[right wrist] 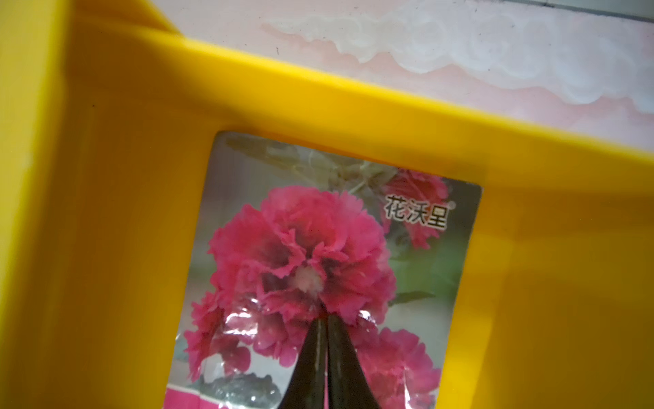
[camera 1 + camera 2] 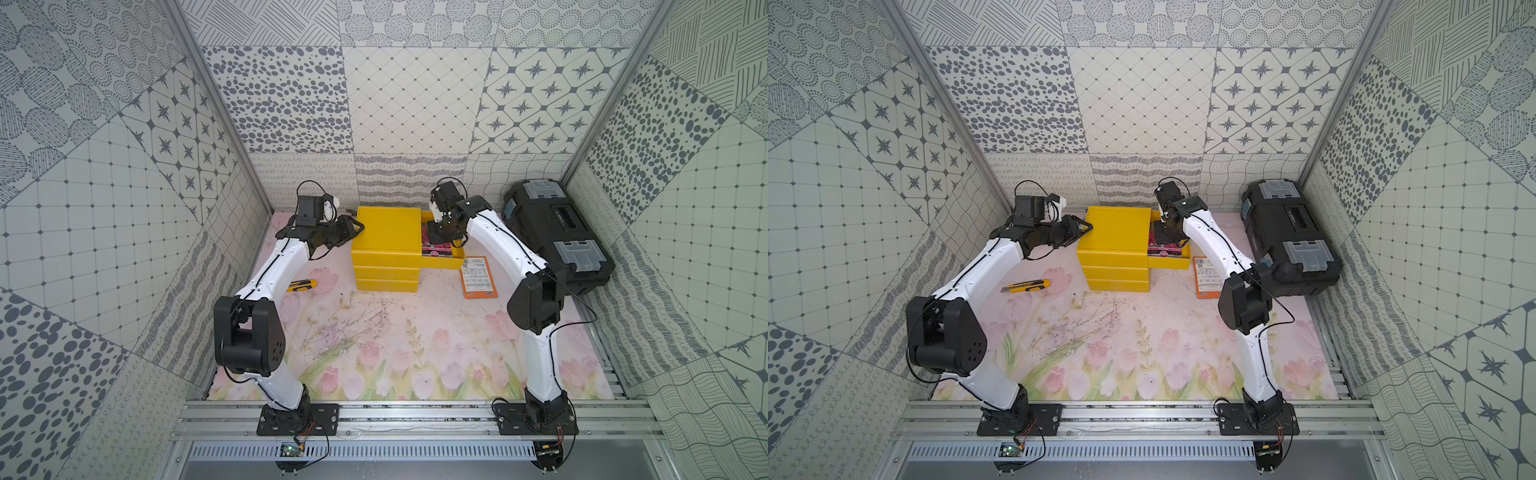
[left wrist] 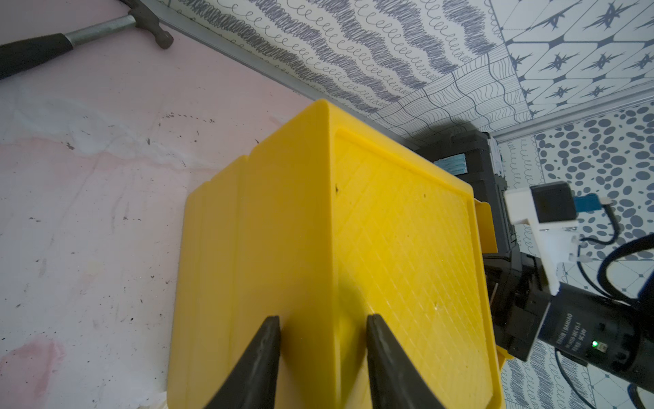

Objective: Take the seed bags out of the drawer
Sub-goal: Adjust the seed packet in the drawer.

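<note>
right pincer tips together, pressed on the pink seed bag — lying flat in the open drawer.

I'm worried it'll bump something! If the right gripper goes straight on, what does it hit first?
The pink seed bag lying in the open drawer. The right gripper has shut fingers that seem to be touching it now, though depth is unclear.

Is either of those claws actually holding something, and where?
The right gripper seems only to press on the pink seed bag in the drawer at mid-face. The left gripper only straddles the cabinet edge.
</note>
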Robot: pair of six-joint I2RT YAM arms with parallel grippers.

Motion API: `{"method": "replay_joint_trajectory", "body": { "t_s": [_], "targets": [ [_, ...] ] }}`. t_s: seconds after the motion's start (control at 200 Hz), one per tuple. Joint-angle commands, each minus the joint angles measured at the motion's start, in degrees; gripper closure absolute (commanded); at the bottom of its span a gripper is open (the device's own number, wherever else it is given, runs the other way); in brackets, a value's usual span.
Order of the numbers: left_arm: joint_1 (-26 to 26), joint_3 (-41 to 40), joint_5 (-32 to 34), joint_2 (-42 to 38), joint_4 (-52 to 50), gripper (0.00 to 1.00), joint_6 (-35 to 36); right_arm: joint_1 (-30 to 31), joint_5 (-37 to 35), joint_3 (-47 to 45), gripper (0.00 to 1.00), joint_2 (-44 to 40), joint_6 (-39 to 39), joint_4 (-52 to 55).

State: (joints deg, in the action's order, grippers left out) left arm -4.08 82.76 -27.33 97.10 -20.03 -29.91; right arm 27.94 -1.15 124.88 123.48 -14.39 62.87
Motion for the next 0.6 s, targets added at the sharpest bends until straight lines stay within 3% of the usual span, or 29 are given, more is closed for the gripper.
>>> {"method": "replay_joint_trajectory", "body": {
  "t_s": [0.0,0.375,0.595],
  "targets": [
    [0.0,-0.7,1.5,0.5,-11.2,0.58,1.2,0.3,5.8,1.9,0.89,2.0,-1.2,-0.1],
    [0.1,-0.7,1.4,0.7,-11.2,0.58,1.1,0.3,17.6,5.1,0.9,4.1,-4.0,-0.4],
    [0.0,-0.7,1.3,0.8,-11.3,0.58,1.1,-0.6,16.6,6.6,0.74,1.8,-4.9,-0.4]
  ]
}}
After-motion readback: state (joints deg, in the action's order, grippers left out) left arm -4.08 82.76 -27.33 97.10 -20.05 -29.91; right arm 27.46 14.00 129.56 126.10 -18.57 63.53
